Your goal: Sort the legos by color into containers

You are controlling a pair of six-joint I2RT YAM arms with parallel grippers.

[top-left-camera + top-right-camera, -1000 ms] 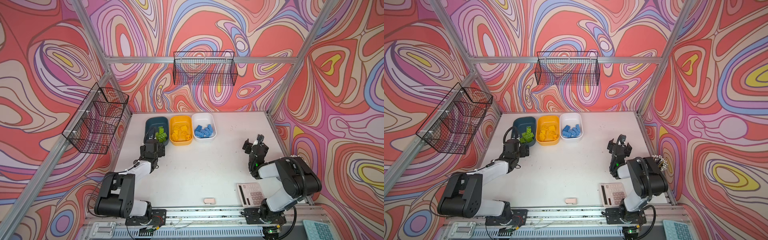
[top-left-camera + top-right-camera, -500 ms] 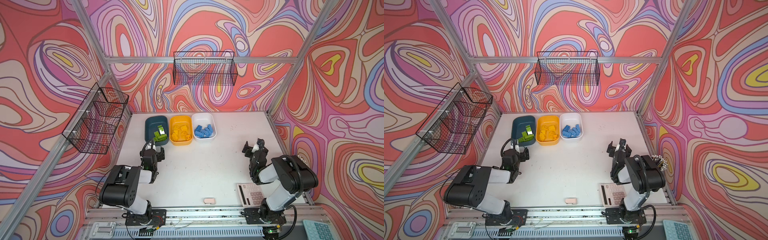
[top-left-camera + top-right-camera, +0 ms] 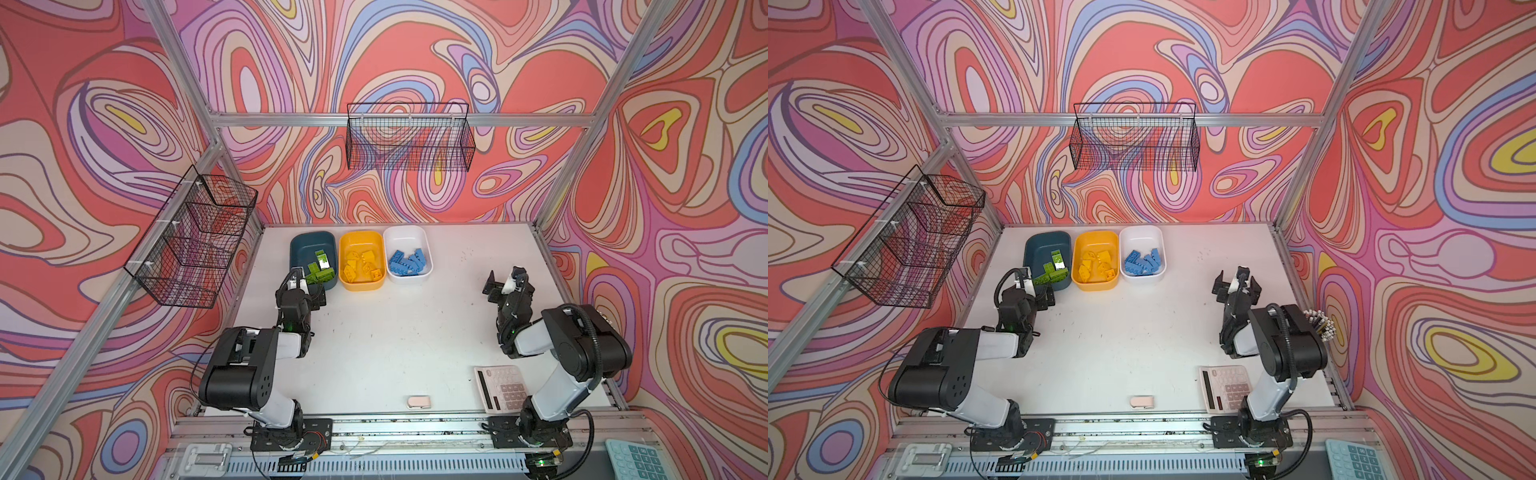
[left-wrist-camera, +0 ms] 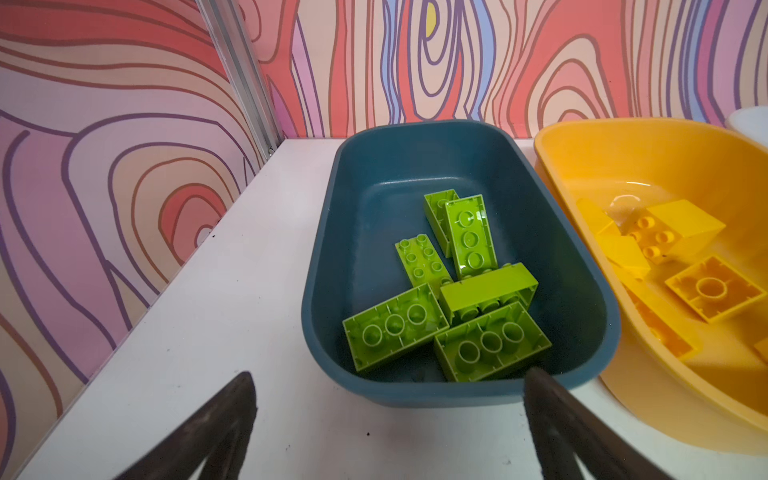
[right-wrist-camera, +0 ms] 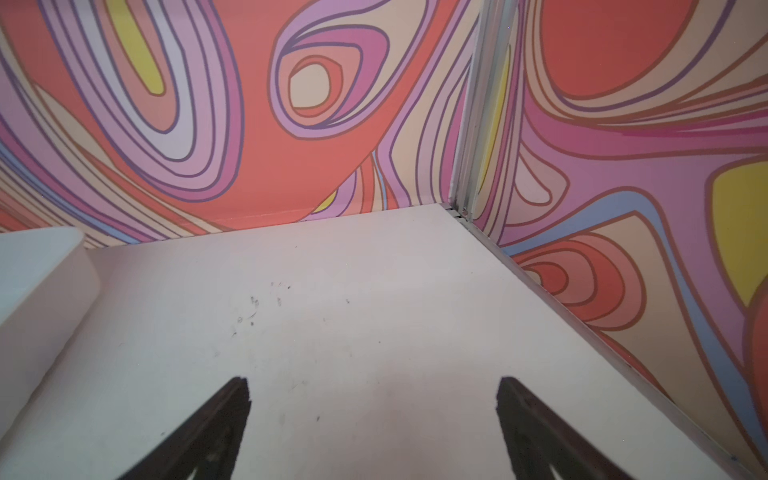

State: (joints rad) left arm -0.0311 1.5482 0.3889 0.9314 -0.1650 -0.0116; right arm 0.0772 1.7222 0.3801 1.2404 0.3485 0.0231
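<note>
Both top views: you see a white tabletop [image 3: 395, 332] enclosed by walls of swirling pink, red and purple. Along its far edge, left of the middle, three rounded-rectangular plastic tubs stand side by side. The dark teal-blue tub [image 3: 305, 249] on the left holds the lime green studded bricks [image 3: 319, 266]. The yellow-orange tub [image 3: 360, 239] in the middle holds the yellow studded bricks [image 3: 361, 266]. The white tub [image 3: 405, 239] on the right holds the blue studded bricks [image 3: 407, 262]. Your left gripper [image 3: 305, 289] sits at the near end of the dark teal-blue tub, jaws spread wide and empty. Your right gripper [image 3: 508, 282] is well apart on the right of the table, also spread wide and empty. A pink calculator [image 3: 500, 388] lies near right. A black wire mesh basket [image 3: 409, 141] hangs on the far wall

Left wrist view: two dark fingers [image 4: 216, 432] stand wide apart just short of the dark teal-blue tub [image 4: 374, 166]. Six lime green studded bricks [image 4: 457, 291] lie jumbled toward its near end, most with hollow undersides up. The yellow-orange tub [image 4: 582, 158] stands just beside it

Right wrist view: two dark fingers [image 5: 216, 428] stand wide apart over bare tabletop, gripping nothing, and a corner of the white tub [image 5: 41, 270] shows at the edge
</note>
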